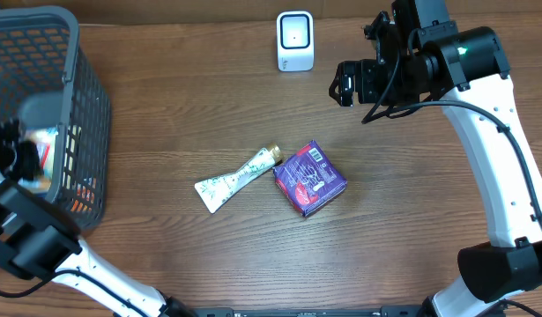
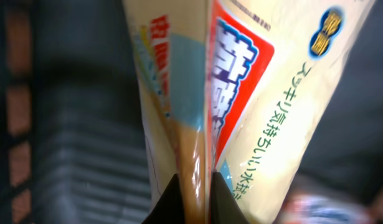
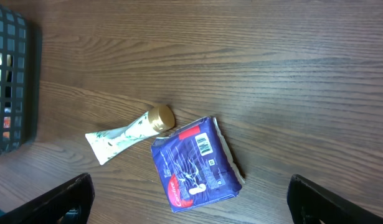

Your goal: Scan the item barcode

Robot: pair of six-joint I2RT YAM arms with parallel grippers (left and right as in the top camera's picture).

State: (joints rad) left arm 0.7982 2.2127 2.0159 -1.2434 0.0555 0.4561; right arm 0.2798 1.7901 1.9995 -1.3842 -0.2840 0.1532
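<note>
Cream packet [image 2: 260, 99], red-and-blue label: inside grey basket [image 1: 87, 114], pinched between left gripper [image 2: 194, 182] jaws. Right gripper [image 1: 341, 83] jaws spread wide, empty, near white scanner [image 1: 294, 40]. Tube [image 1: 235, 179] and purple box [image 1: 310, 180] mid-table.

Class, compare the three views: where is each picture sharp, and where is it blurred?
Overhead: the tube and purple packet are sharp, with blur only over the basket. Left wrist: the yellow pouch fills much of the frame and its print looks sharp; the background is out of focus. Right wrist: sharpest view, with the packet's barcode clear.
</note>
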